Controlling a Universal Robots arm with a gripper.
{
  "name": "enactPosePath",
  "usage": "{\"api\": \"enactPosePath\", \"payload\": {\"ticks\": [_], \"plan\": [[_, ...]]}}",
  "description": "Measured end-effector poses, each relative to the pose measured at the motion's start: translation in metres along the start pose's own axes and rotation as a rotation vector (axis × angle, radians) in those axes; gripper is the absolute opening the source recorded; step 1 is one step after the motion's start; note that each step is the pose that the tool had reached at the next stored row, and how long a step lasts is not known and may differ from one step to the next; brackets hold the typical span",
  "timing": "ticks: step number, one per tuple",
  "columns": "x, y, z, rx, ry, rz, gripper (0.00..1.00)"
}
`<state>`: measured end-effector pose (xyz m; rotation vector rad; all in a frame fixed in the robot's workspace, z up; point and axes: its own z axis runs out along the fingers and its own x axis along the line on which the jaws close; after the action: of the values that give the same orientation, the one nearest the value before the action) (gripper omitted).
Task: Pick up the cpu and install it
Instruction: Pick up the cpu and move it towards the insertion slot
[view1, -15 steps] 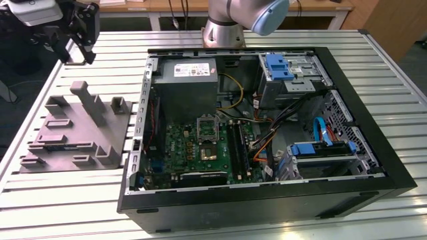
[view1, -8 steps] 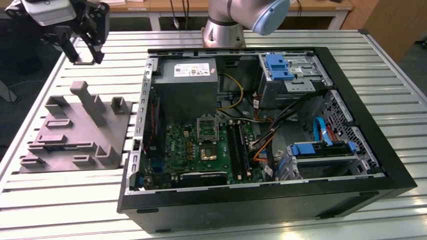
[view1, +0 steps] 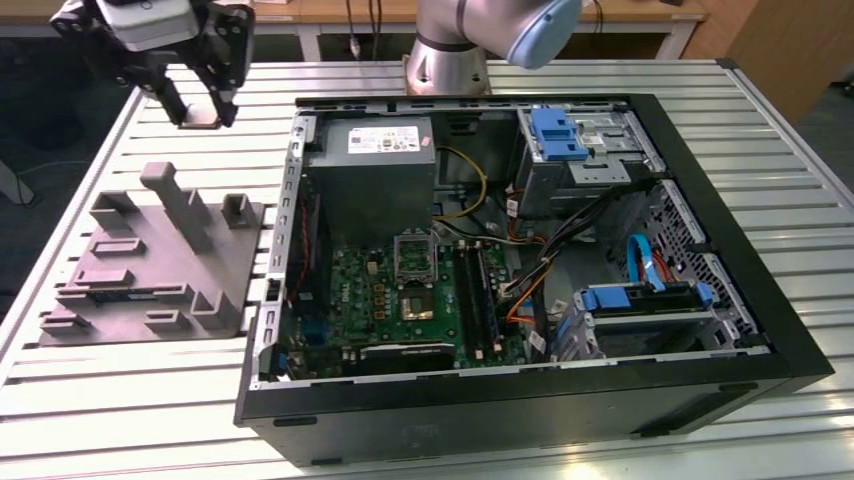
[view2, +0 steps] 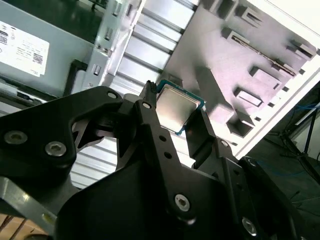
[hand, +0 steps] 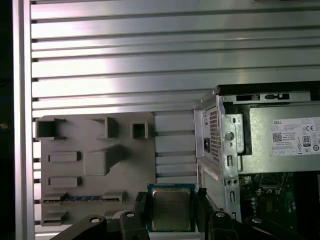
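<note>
The cpu (hand: 171, 207), a thin square chip with a pale silvery top and a green-blue rim, sits between my gripper's two black fingers in both wrist views. My gripper (hand: 171, 214) is shut on the cpu (view2: 175, 107) by two opposite edges. In the exterior view my gripper (view1: 200, 108) hangs above the slatted table, past the far end of the grey moulded tray (view1: 147, 270) and to the exterior view's left of the open computer case (view1: 534, 250). Below the cpu lie the tray (hand: 90, 165) and bare table slats.
Inside the case, a green motherboard (view1: 400, 300) carries a metal-framed socket (view1: 414, 252) and a dark chip (view1: 418, 305). The grey power supply box (view1: 380, 170) sits behind it. Drive cages with blue clips (view1: 561, 135) and loose cables (view1: 587, 250) fill the case's right side.
</note>
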<state>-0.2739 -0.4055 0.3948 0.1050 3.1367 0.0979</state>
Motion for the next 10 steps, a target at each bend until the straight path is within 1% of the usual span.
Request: {"api": "enactPosePath", "payload": {"ticks": [10], "plan": [[-0.0452,0.003,0.0001,0.0001,0.0002,0.0,0.47]]}}
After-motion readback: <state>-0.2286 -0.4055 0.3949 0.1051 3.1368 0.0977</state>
